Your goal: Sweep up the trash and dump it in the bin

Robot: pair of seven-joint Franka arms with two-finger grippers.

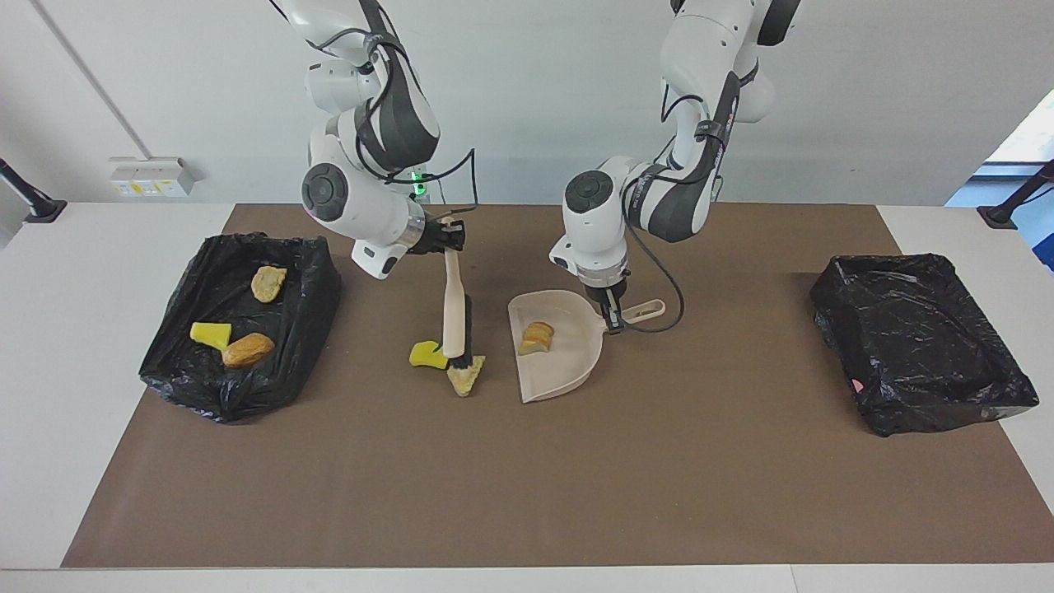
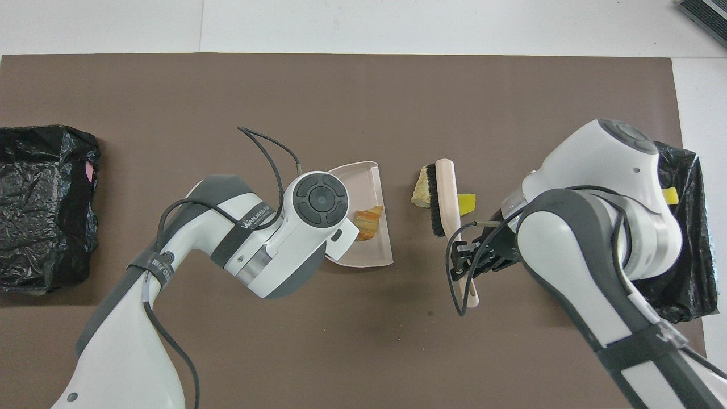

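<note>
A brown mat (image 1: 527, 478) covers my white table (image 1: 82, 395) under a pale wall. The bin (image 1: 230, 387) at three o'clock holds three scraps. My left pincer (image 1: 611, 323) grips the dustpan (image 1: 568, 371), one chunk (image 1: 537, 338) inside. My right pincer (image 1: 451, 239) clamps the brush (image 1: 453, 313), bristles touching a tan chunk (image 1: 465, 377) and sponge (image 1: 426, 354).

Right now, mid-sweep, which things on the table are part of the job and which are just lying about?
In the job:
- brush, held by the right gripper
- dustpan, held by the left gripper, one bread chunk in it
- tan chunk and yellow sponge at the bristles
- bin holding three scraps

Lying about:
- second black-lined bin
- brown mat
</note>
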